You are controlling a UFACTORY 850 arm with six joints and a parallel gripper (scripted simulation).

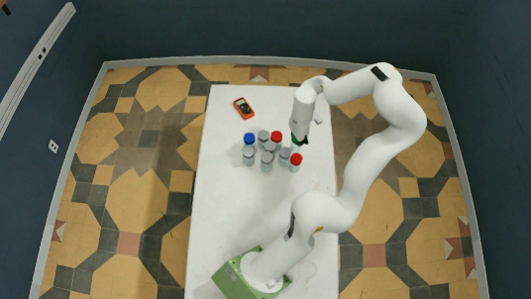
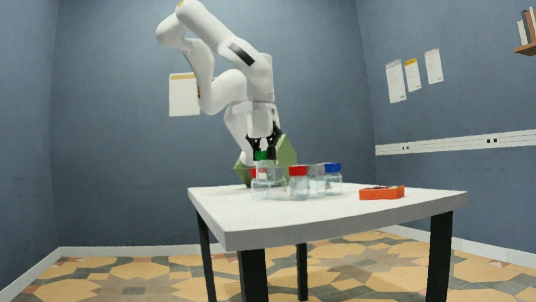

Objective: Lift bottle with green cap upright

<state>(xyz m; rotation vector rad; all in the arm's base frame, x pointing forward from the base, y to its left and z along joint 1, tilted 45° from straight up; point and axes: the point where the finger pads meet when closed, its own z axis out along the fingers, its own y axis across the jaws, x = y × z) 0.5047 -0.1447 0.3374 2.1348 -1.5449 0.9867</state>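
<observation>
The black-fingered gripper (image 2: 265,148) is clamped on the clear green-capped bottle (image 2: 263,166), raised just above the clustered clear bottles (image 2: 299,182) on the white table (image 2: 320,210); a slipping cap grip could drop it onto them.
</observation>
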